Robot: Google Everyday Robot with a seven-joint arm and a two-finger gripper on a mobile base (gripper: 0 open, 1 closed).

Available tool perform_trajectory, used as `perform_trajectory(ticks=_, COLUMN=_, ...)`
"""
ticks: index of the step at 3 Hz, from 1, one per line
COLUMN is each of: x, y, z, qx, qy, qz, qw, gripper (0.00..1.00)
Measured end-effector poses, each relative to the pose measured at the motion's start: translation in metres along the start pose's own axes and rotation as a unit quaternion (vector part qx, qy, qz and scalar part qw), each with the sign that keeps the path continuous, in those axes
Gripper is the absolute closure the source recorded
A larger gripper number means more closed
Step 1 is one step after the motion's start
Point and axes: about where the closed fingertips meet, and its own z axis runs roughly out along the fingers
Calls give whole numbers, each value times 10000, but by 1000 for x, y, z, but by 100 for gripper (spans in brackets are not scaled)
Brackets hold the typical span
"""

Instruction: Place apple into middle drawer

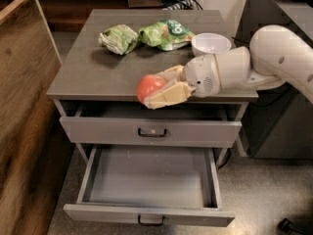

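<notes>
Claw [160, 88], cream two-finger w/ white wrist, comes in from 3 o'clock and is clamped on the small round red-orange apple [148, 86]: one finger on the apple's 12 o'clock side, the other on its 6 o'clock side, fruit sticking out at the 9 o'clock end. Apple is at the front lip of the grey flat-topped counter [93, 77]; it's lifted clear of the surface.

Wide grey middle drawer w/ plain dark loop handle [146, 177] is pulled well out at 6 o'clock from the apple, floor bare. Between them is the upper grey drawer w/ the pale-spot handle [152, 131], only slightly out.

Handling, as I judge it: apple is firm, light-ish, smooth-skinned and round, so prob. slippery and apt to squirt out or rotate if held off-centre. Best hold is across the widest part, approx. where the fingers sit now. Bruises if dropped, rolls once let go, so release low, near mid-floor, away from the low side walls.

Two crumpled green snack bags [142, 35] and a white round bowl [211, 44] are at 11 to 2 o'clock on the counter, well apart from the apple.
</notes>
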Motion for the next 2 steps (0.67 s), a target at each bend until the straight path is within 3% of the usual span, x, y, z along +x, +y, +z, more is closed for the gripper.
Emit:
perform_trajectory(ticks=1, x=34, y=38, z=26, qx=-578, qy=151, qz=320, qw=9977, gripper=100)
perform_trajectory(ticks=2, x=94, y=73, z=55, qx=-743, qy=950, qz=818, qw=9893, gripper=100)
